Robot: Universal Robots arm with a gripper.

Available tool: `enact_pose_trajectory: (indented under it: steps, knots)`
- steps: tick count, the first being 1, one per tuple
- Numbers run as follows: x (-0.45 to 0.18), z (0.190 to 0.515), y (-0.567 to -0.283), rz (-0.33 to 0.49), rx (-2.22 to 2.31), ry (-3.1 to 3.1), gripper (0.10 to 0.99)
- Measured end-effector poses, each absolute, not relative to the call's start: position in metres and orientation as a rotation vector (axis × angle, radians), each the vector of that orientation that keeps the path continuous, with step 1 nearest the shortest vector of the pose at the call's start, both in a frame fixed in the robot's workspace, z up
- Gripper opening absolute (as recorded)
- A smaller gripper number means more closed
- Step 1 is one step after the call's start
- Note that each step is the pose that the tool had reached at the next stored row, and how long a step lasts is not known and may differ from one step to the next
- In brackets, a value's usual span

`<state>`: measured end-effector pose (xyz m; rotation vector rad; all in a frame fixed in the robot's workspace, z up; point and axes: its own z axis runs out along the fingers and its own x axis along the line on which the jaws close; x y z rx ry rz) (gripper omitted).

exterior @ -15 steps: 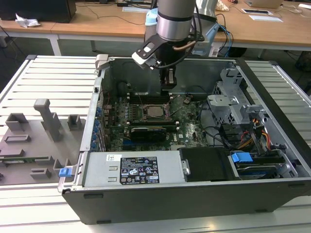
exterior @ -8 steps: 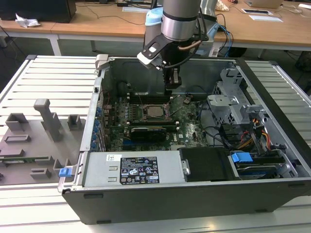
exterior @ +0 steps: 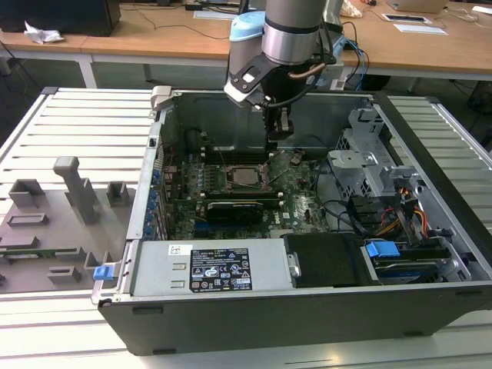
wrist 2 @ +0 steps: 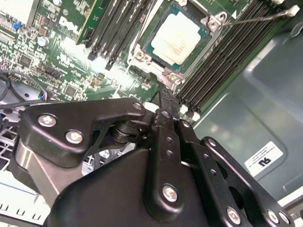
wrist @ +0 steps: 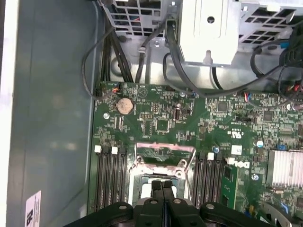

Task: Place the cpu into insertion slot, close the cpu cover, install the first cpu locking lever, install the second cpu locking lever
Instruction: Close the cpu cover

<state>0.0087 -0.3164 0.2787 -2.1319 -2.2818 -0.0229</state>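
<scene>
The chip [wrist 2: 177, 38] is lying flat inside the socket [wrist 2: 140, 56], with its silver top sitting squarely within the metal frame, so the first step is judged done. The gripper [wrist: 162, 183] is being held some centimetres above the socket's edge, just beside the chip and not on it. Its fingers [wrist: 155, 190] are being held together with nothing seen between them (a thin seam is all that parts them), which suits pushing rather than gripping. In the first wrist view the cover [wrist: 163, 145] seems to be lying folded back, with the green board [wrist: 189, 123] being seen through its cut-out. The fingertips are being held by its hinge side, a placing that would suit working the cover over the chip. Whether anything is being touched cannot be told.
</scene>
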Motion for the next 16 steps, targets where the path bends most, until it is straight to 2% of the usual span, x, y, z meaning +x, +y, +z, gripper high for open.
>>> enact_pose_trajectory:
  steps: [16]
  knots:
    - [0.03,0.278,-0.319,-0.026,-2.133,-2.278,0.106]
